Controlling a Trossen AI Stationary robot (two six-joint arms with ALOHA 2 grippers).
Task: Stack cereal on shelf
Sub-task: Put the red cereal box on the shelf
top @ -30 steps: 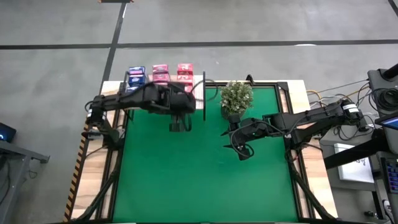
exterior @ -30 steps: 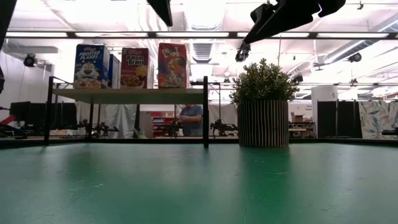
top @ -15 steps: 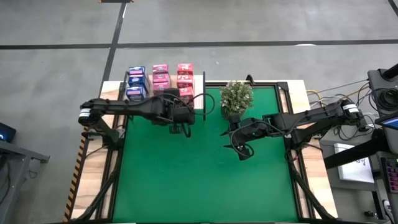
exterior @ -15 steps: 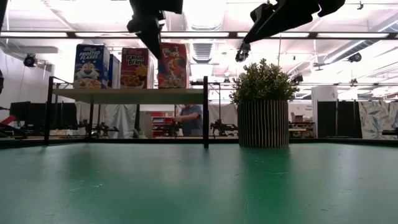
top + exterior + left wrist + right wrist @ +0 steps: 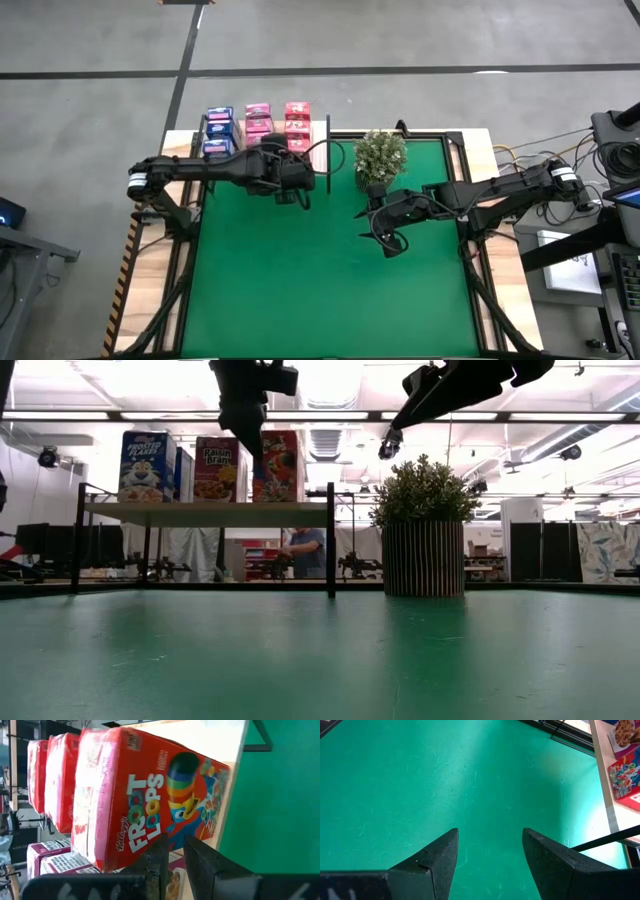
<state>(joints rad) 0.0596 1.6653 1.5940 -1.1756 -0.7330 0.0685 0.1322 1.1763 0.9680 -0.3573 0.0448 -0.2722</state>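
Cereal boxes (image 5: 258, 125) lined up in three rows on the pale wooden shelf (image 5: 205, 513) at the far left of the table, blue packs at the left end, pink ones in the middle and right rows. Seen level from the green mat (image 5: 330, 270): a Frosted Flakes box (image 5: 147, 466), a Raisin Bran box (image 5: 217, 469) and a Froot Loops box (image 5: 145, 805) standing upright side by side on the board, black uprights at both ends. Left gripper (image 5: 297, 194) poised just in front of the shelf's right end, above the mat's edge, fingers (image 5: 160, 865) drawn narrow with only a slim gap and nothing between them; Froot Loops box directly ahead, apart from the fingertips. Right gripper (image 5: 388, 243) hanging over the middle of the mat, in front of the potted plant (image 5: 380, 155), fingers (image 5: 442, 857) half open and empty, bare green surface below. Plant in its ribbed pot just right of the shelf's end upright. A person in a blue top (image 5: 305, 550) visible under the shelf board, far back in the room.
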